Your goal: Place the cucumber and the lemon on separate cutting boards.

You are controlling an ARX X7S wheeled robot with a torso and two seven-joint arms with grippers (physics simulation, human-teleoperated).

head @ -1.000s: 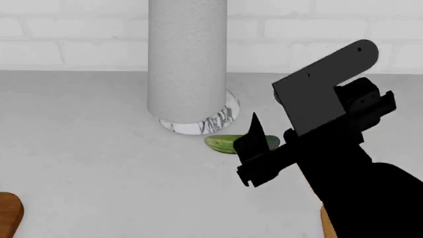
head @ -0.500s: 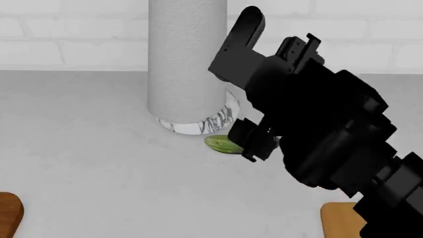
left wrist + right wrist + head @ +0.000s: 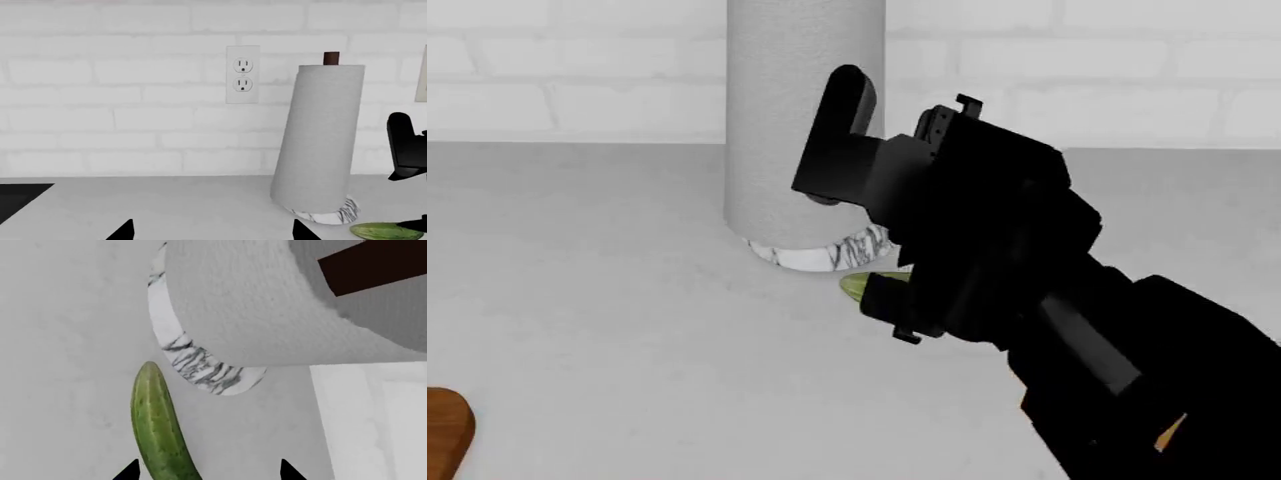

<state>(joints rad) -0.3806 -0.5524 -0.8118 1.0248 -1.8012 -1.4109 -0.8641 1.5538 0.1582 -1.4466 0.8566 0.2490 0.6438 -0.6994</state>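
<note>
The cucumber (image 3: 157,425) lies on the grey counter beside the marble base (image 3: 193,370) of a paper towel roll. My right gripper (image 3: 208,472) is open above it, and the cucumber runs between the two fingertips, close to one of them. In the head view the right arm covers most of the cucumber (image 3: 857,288), and my right gripper (image 3: 901,308) hangs just over it. My left gripper (image 3: 212,232) is open and empty, low over the counter, away from the cucumber (image 3: 383,231). A corner of the dark cutting board (image 3: 443,435) shows at the lower left. The lemon is out of view.
The tall paper towel roll (image 3: 805,110) stands just behind the cucumber, in front of a white brick wall. A sliver of the tan board (image 3: 1169,436) shows behind the right arm. A wall outlet (image 3: 243,74) and a dark cooktop edge (image 3: 17,195) show in the left wrist view.
My right arm has swung left and down over the cucumber, now hiding most of it in the head view. The cucumber has not moved.
</note>
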